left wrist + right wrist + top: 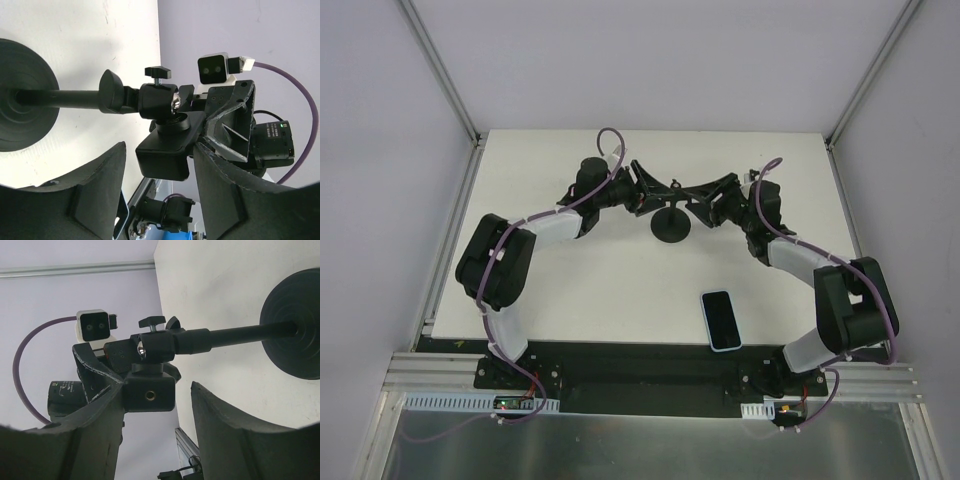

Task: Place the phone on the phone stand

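flat matte white tabletop (pixel 620 290) – mid view | plain pale-lavender encl. walls (pixel 650 60) – back + both sides | silver alu corner posts (pixel 440 65) – rear corners | slotted alu rail (pixel 430 375) + shiny metal sheet (pixel 620 445) – near edge

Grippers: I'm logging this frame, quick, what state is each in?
Left gripper: open around the top of the black disc-based phone stand, holding nothing.
Right gripper: open around the same top, holding nothing.

Matt black phone stand (pixel 671 226), glossy phone (pixel 721 320), matt white table (pixel 610 290).
The stand looks like matt black plastic, with a finely ridged disc base and shiny metal at its ball joint. The phone, at five o'clock from it, has a glossy black screen.
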You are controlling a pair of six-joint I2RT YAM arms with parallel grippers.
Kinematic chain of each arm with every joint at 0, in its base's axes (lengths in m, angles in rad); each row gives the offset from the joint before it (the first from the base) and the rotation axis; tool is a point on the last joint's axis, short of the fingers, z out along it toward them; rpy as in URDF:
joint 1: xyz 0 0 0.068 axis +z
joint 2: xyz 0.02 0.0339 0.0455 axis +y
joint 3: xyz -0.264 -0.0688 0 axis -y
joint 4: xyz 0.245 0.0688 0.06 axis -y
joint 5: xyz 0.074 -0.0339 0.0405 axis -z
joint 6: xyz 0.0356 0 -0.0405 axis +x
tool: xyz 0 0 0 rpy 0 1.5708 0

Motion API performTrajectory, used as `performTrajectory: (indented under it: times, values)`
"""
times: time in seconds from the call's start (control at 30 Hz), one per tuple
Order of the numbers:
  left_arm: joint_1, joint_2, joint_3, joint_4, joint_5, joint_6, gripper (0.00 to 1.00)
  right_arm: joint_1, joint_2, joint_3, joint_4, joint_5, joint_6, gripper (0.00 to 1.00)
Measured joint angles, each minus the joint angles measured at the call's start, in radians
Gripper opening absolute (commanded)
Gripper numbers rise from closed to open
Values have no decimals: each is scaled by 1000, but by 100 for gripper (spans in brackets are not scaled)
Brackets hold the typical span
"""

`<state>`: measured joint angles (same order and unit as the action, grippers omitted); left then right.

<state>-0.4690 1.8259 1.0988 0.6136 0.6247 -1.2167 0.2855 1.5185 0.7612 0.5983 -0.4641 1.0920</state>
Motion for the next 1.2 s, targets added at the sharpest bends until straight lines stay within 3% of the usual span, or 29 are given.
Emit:
performTrajectory:
  times: [0.13,0.3,0.5,1.2]
  values:
    - [0,5,27,-9,0,5,38,-2,27,8,51,-17,26,42]
    - [0,5,45,-43,1,29,21,-6,51,10,95,-30,49,20]
    - [6,5,55,-65,1,46,2,-6,66,1,136,-34,63,3]
    - [13,-8,53,-92,-17,60,0,-4,170,-17,350,-38,105,1]
